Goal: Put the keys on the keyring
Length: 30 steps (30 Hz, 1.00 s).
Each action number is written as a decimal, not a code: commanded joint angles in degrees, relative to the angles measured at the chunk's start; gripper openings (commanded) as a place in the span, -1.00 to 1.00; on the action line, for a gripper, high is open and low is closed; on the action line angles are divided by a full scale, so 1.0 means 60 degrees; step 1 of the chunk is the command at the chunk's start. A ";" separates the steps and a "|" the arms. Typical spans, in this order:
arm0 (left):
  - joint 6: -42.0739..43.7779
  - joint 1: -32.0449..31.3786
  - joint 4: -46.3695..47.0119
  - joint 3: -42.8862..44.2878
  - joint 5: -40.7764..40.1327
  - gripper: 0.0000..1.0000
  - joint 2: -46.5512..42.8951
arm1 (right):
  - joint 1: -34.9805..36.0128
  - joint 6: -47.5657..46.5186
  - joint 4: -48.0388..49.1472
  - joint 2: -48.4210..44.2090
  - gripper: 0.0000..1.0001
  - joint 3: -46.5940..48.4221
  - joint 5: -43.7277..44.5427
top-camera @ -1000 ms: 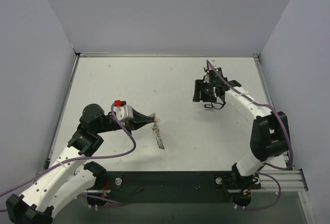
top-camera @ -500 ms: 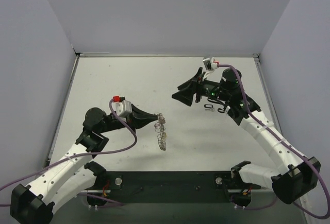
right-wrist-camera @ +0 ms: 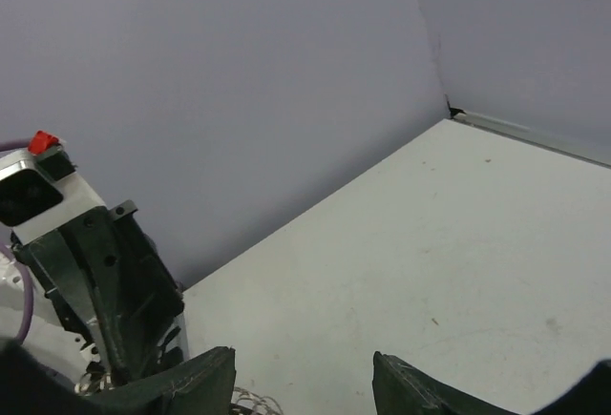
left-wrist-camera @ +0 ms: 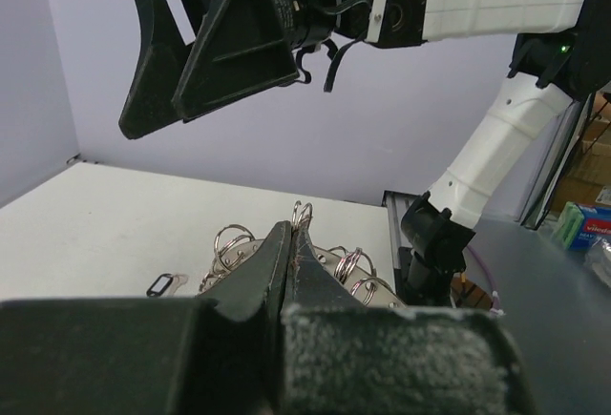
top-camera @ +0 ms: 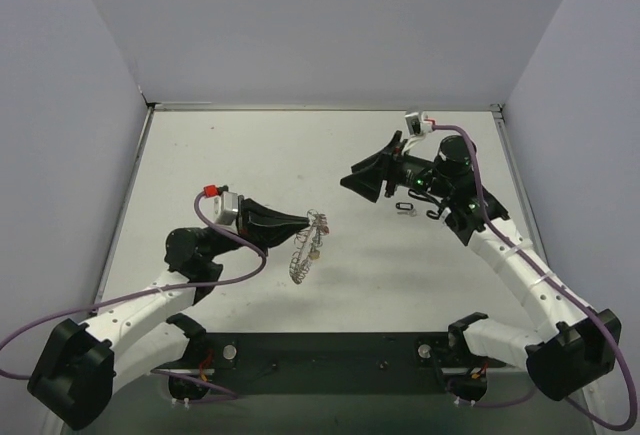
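Near left of the counter [top-camera: 250, 155]: left hand [top-camera: 300, 223] pinched tight on the keyring [top-camera: 306, 251], fingers together.
Keyring: tilted, just right of that hand; in the left wrist view the fingers hide most of it.
Right hand [top-camera: 350, 181]: far right, spread wide, holding nothing, well apart from the keyring.
Small flat piece [top-camera: 404, 207]: on the counter by the right arm; too small to tell whether it is a key.

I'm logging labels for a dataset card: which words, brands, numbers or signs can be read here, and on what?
No text can be read.
The only print: a red band of lettering on a blue-green box at the right edge of the left wrist view, too blurred to read.
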 commanded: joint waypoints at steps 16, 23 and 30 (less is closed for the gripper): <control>-0.1702 0.0068 0.5069 0.0292 0.0296 -1.00 0.1994 | -0.1851 -0.0048 -0.3522 0.1750 -0.22 -0.0817 0.7274; -0.1570 0.0112 0.5069 0.0586 0.0545 -1.00 0.2361 | -0.1808 -0.0284 -0.5061 0.3716 -0.30 0.0164 0.8652; -0.1628 0.0171 0.5054 0.0703 0.0706 -1.00 0.2464 | -0.1471 -0.0400 -0.5560 0.4874 -0.34 0.0882 0.9896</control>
